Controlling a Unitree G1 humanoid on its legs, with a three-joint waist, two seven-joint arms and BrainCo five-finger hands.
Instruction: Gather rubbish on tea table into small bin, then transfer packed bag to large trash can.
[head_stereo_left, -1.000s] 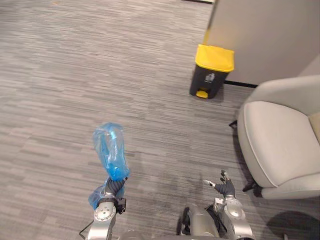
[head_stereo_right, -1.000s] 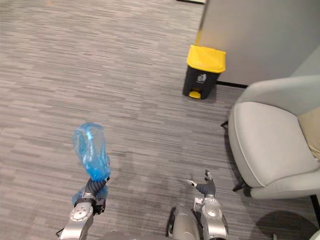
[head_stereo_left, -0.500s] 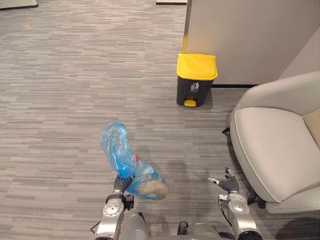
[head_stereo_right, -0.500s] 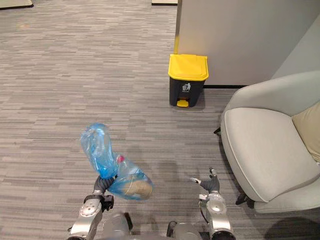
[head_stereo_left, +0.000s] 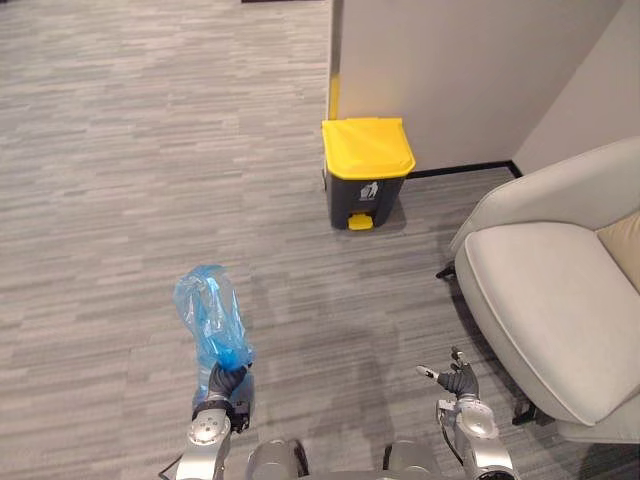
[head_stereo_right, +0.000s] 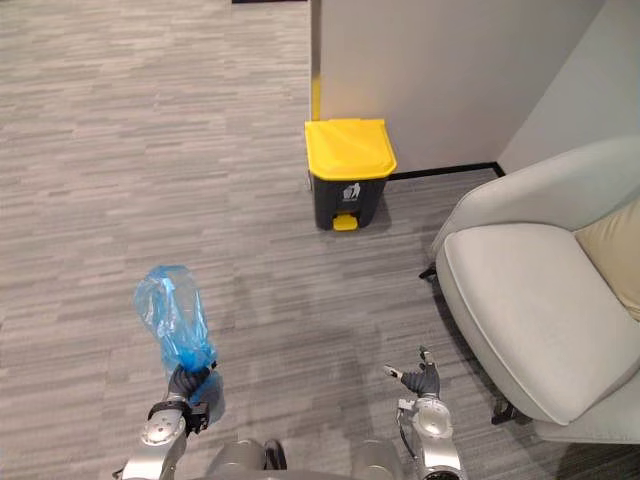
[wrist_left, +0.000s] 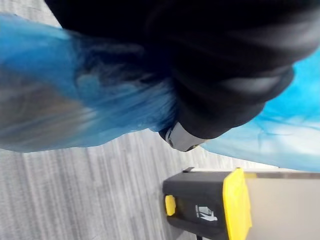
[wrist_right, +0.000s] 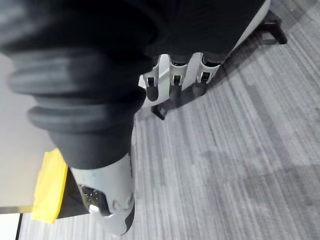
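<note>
Your left robot hand (head_stereo_left: 228, 380) is clenched round the neck of the blue bag (head_stereo_left: 208, 315), which stands up above it, low at your left over the grey floor (head_stereo_left: 120, 200). Your right robot hand (head_stereo_left: 455, 380) hangs released, fingers loosely spread, grasping nothing, near the pale armchair (head_stereo_left: 550, 300). The large trash can (head_stereo_left: 365, 170), black with its yellow lid down, stands ahead against the wall (head_stereo_left: 450, 60), well apart from the bag.

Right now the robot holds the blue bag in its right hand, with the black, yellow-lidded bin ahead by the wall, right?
Not quite. The blue bag is gripped in its left hand, as the left eye view shows; the right hand is open and holds nothing. The black, yellow-lidded bin does stand ahead by the wall.
</note>
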